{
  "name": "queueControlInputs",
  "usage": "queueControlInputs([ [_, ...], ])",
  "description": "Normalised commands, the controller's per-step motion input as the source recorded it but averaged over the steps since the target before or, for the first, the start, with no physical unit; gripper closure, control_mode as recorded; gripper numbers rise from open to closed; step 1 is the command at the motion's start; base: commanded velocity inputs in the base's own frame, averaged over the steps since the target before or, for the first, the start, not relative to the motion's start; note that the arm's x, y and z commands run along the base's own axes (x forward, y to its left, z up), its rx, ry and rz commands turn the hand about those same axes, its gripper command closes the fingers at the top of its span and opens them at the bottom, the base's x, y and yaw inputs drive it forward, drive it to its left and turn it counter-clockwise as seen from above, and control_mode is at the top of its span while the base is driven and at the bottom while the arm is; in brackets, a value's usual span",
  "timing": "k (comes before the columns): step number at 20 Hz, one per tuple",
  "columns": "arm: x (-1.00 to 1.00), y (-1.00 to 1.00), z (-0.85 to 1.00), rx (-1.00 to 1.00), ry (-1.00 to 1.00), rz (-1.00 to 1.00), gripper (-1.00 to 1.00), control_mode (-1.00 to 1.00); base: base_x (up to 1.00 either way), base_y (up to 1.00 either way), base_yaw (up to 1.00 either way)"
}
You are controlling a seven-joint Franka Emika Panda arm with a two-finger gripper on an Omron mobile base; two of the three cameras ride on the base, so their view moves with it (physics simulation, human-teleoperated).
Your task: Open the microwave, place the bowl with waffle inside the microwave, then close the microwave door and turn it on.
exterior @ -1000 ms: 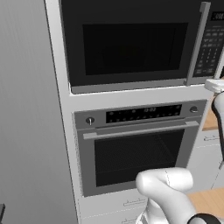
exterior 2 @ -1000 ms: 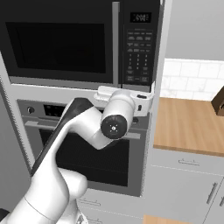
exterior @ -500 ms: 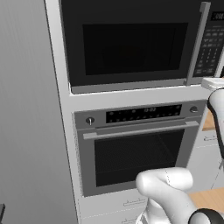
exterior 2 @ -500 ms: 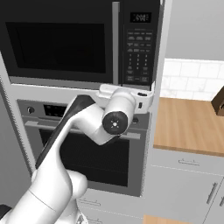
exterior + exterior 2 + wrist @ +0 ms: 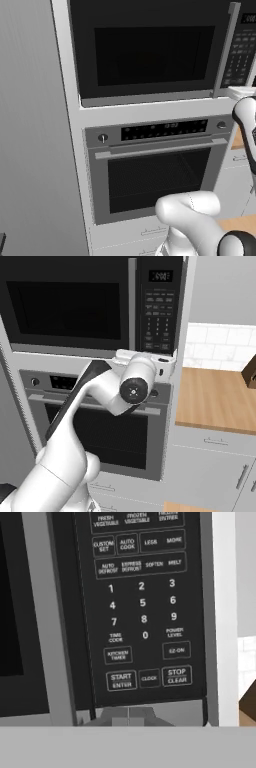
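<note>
the microwave door (image 5: 150,50) sits flush in its frame. the clenched, empty gripper (image 5: 128,718) hovers at the lower edge of the keypad (image 5: 142,607), beside the wooden tabletop (image 5: 220,401).

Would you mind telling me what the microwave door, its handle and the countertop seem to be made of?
The black microwave door looks like glossy dark glass in a grey frame. Its vertical silver handle looks like brushed metal. The tan countertop looks like wood, judging by its faint grain; being rendered, all of this is uncertain.

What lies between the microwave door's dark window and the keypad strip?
The vertical silver handle stands between the window and the keypad, clearest in the hand view; it also shows in the right base view.
</note>
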Motion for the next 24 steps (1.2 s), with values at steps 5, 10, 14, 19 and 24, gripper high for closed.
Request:
queueControlInputs([
  [5,0.28,0.0,-0.02,0.0,0.04,0.0,1.0,-1.0,0.0,0.0,0.0],
  [10,0.29,0.0,-0.02,0.0,0.03,0.0,1.0,-1.0,0.0,0.0,0.0],
  [14,0.23,0.0,0.0,0.0,0.0,0.0,1.0,-1.0,0.0,0.0,0.0],
  [19,0.16,0.0,0.0,0.0,0.0,0.0,1.0,-1.0,0.0,0.0,0.0],
  [24,0.19,0.0,0.0,0.0,0.0,0.0,1.0,-1.0,0.0,0.0,0.0],
])
